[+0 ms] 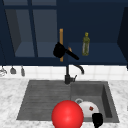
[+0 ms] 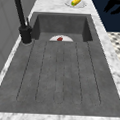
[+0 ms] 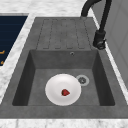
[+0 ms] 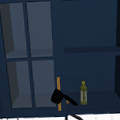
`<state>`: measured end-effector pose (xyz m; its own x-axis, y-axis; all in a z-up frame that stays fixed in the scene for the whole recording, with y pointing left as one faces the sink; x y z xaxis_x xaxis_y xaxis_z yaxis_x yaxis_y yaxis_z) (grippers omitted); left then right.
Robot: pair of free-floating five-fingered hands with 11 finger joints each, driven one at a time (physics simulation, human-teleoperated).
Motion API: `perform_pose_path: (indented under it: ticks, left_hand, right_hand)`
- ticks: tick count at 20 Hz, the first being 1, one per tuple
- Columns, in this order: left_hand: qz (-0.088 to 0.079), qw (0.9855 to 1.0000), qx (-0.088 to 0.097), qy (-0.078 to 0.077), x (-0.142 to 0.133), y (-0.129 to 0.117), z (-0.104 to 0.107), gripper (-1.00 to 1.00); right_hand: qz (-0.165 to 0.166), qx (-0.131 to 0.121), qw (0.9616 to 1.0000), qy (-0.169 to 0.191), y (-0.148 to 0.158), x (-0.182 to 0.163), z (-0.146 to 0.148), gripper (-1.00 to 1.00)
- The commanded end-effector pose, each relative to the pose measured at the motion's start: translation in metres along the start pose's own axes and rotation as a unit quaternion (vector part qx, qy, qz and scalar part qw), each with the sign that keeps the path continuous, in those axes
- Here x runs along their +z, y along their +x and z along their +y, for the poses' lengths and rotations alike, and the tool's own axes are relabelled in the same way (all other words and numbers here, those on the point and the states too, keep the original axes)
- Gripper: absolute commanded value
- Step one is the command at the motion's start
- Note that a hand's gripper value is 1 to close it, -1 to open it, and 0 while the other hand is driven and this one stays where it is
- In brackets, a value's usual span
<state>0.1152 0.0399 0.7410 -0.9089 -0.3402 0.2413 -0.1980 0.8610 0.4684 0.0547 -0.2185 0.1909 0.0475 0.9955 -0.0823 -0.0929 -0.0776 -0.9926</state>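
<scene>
From my console, the left hand [image 1: 60,50] is up at the wall cabinet, fingers in front of its wooden door handle [image 1: 61,33], placed to swing that door. Just right stands an olive oil bottle [image 1: 86,44]. The right hand [image 1: 97,119] hangs near the white plate [image 3: 63,89]; its fingers I cannot tell.

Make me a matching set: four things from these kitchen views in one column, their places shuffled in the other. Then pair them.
1. bottle
2. plate
3. left hand
4. faucet

a. in the sink basin
b. at the cabinet's orange handle
c. on the open cabinet shelf
d. behind the sink, at its middle

Pairs: 1-c, 2-a, 3-b, 4-d
</scene>
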Motion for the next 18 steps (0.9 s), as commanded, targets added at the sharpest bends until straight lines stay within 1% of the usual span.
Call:
perform_pose_path:
  ticks: [1,2,4,5,6,7,8,9,10,11,12,13,14,18]
  left_hand:
    - [0.041,0.9991,-0.002,0.009,0.009,-0.018,-0.005,-1.0]
    - [0.036,0.9993,0.002,0.01,0.012,-0.023,-0.001,-1.0]
    - [0.036,0.9993,0.008,0.01,0.015,-0.034,0.002,-1.0]
    - [0.036,0.9993,0.009,0.008,0.017,-0.039,0.003,-1.0]
    - [0.033,0.9994,0.008,0.002,0.017,-0.045,0.006,-1.0]
    - [0.039,0.9992,0.005,0.004,0.018,-0.047,0.006,-1.0]
    - [0.041,0.9991,0.006,0.004,0.02,-0.051,0.007,-1.0]
    - [0.041,0.9991,0.004,0.004,0.02,-0.056,0.003,-1.0]
    - [0.049,0.9987,0.004,0.01,0.016,-0.061,-0.002,-1.0]
    - [0.055,0.9984,-0.003,0.012,0.014,-0.062,-0.003,-1.0]
    - [0.055,0.9983,-0.012,0.017,0.011,-0.057,-0.008,-1.0]
    - [0.064,0.9976,-0.013,0.022,0.011,-0.059,-0.008,-1.0]
    - [0.069,0.9971,-0.016,0.026,0.012,-0.059,-0.007,-1.0]
    - [0.075,0.9967,-0.019,0.026,0.01,-0.061,-0.013,-1.0]
  right_hand:
    - [0.0,0.0,1.0,0.0,0.0,0.0,0.0,0.0]
    - [0.0,0.0,1.0,0.0,0.0,0.0,0.0,0.0]
    - [0.0,0.0,1.0,0.0,0.0,0.0,0.0,0.0]
    - [0.0,0.0,1.0,0.0,0.0,0.0,0.0,0.0]
    - [0.0,0.0,1.0,0.0,0.0,0.0,0.0,0.0]
    - [0.0,0.0,1.0,0.0,0.0,0.0,0.0,0.0]
    - [0.0,0.0,1.0,0.0,0.0,0.0,0.0,0.0]
    - [0.0,0.0,1.0,0.0,0.0,0.0,0.0,0.0]
    - [0.0,0.0,1.0,0.0,0.0,0.0,0.0,0.0]
    - [0.0,0.0,1.0,0.0,0.0,0.0,0.0,0.0]
    - [0.0,0.0,1.0,0.0,0.0,0.0,0.0,0.0]
    - [0.0,0.0,1.0,0.0,0.0,0.0,0.0,0.0]
    - [0.0,0.0,1.0,0.0,0.0,0.0,0.0,0.0]
    - [0.0,0.0,1.0,0.0,0.0,0.0,0.0,0.0]
